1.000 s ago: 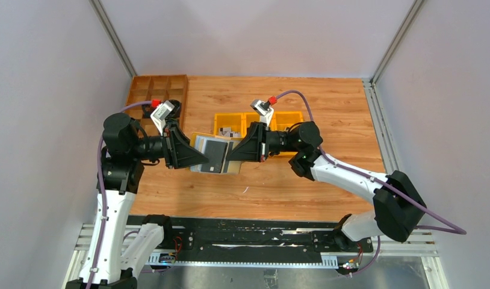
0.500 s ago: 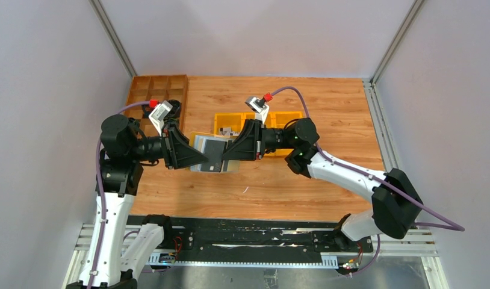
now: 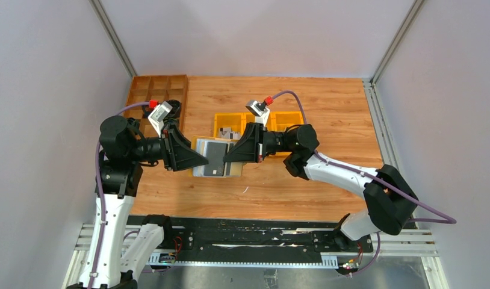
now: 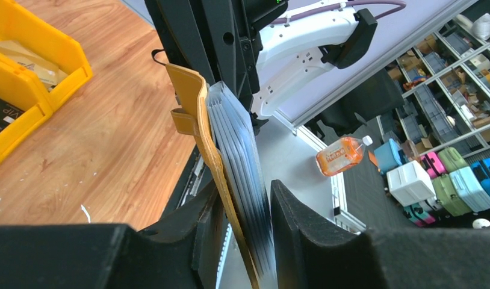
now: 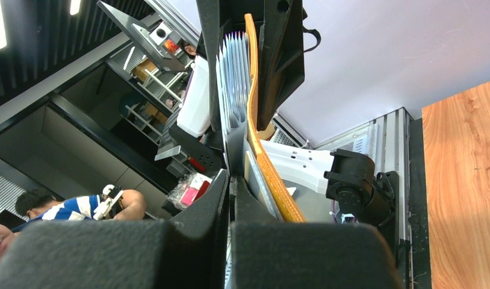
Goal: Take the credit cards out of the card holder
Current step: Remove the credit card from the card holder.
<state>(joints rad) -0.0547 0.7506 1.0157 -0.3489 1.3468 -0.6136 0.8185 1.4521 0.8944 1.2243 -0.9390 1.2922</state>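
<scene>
Two claws meet above the tabletop (image 3: 327, 108), close to the yellow bins (image 3: 291, 115). Left claw (image 4: 245, 212) pinches the holder (image 4: 197, 114), which stands open on edge with grey cards (image 4: 239, 150) fanned inside. Right claw (image 5: 230, 191) is pressed together at the stack's opposite edge; whether it nips a card cannot be told.

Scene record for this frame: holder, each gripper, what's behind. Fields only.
card holder: held above table between both grippers
left gripper: clamped on leather and pleats
right gripper: shut on grey pleated edge; card or pleat unclear
behind: yellow bins, wooden tray
</scene>
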